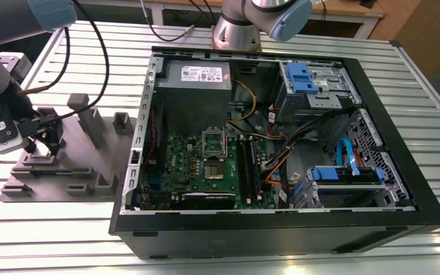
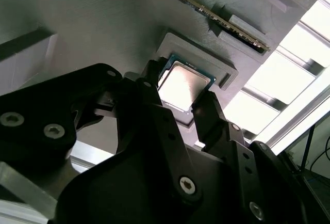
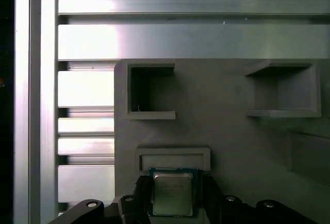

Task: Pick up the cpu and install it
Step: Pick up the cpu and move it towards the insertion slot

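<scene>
The cpu [image 2: 181, 85] is a small square chip with a silvery top and a green edge, lying in a shallow nest of the grey holder block [image 2: 77, 22]. In the first wrist view the cpu [image 3: 172, 193] sits just below the nest's raised lip. My gripper [image 2: 180, 94] is down over it, with one black finger [image 2: 149, 87] against one side and the other against the opposite side. In the exterior view the gripper [image 1: 43, 150] is low over the holder block [image 1: 75, 172], left of the open black computer case [image 1: 403, 189]. The motherboard's metal-framed socket [image 1: 215, 170] lies inside the case.
A memory stick [image 2: 206, 12] stands in a slot of the holder block close to the cpu. The block also has upright posts [image 1: 90, 123] and two square pockets [image 3: 149, 92]. Inside the case are a grey power supply [image 1: 197, 77], blue drive bays [image 1: 304, 77] and loose cables [image 1: 281, 149].
</scene>
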Available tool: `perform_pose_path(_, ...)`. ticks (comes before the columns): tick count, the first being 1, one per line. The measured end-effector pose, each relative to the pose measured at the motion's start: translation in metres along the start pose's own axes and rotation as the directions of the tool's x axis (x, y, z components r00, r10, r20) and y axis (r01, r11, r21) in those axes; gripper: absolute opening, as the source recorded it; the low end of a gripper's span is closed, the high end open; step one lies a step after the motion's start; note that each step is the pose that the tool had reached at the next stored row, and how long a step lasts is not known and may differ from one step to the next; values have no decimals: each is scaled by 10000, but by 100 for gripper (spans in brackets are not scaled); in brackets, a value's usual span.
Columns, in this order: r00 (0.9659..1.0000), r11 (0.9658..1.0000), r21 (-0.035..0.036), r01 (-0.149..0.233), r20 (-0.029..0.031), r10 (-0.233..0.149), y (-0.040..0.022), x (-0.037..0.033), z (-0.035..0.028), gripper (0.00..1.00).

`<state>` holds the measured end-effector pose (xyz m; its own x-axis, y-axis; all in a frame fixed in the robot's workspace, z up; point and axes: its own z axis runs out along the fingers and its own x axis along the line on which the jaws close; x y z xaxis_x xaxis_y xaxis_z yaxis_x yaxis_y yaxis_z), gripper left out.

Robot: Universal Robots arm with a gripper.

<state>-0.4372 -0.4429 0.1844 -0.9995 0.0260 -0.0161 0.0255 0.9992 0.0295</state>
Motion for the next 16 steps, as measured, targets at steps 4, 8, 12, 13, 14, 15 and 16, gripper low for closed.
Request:
perform_pose_path(4,10000,10000,3,0,-4,0,0,0,-31,53)
perform_pose_path(8,10000,10000,3,0,-4,0,1,0,-36,53)
perform_pose_path(12,10000,10000,4,18,-6,-18,0,3,-24,53)
perform_pose_path(13,10000,10000,4,32,-7,-32,0,5,-17,53)
perform_pose_path(14,10000,10000,3,57,-7,-57,0,5,-10,53)
perform_pose_path(15,10000,10000,3,91,-10,-91,-1,6,-2,53)
perform_pose_path(16,9999,9999,6,129,-14,-129,-1,7,4,53)
